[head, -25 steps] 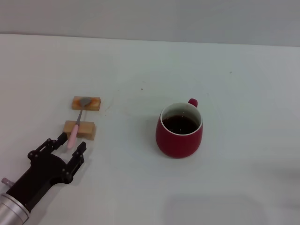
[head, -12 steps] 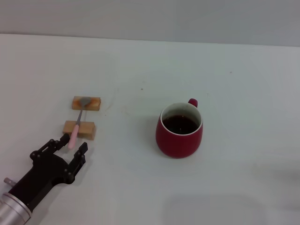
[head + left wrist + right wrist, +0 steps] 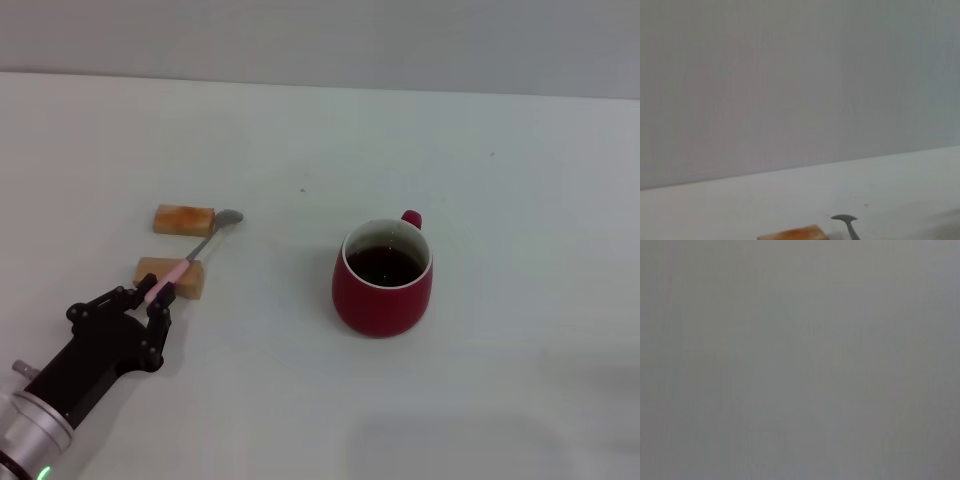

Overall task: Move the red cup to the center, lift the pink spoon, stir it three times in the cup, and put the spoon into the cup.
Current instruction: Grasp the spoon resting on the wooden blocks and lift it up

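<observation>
Black left gripper [image 3: 150,305], silver wrist

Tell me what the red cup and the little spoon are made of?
The red cup looks like glazed ceramic: smooth dark red outside, white inner rim, thick rounded wall. The pink spoon, held by the left gripper, seems to have a grey metal bowl with a dull shine and a pale pink handle, maybe plastic or a coating; the look alone cannot settle which.

**Open middle, clutter near the left edge**

Wide bare tabletop [image 3: 300,130] between the red cup [image 3: 382,280] and two wooden blocks [image 3: 171,276]. Blocked toward the left edge by blocks, slanting pink spoon [image 3: 190,262] and left gripper [image 3: 142,305]. Unobstructed along far edge.
</observation>
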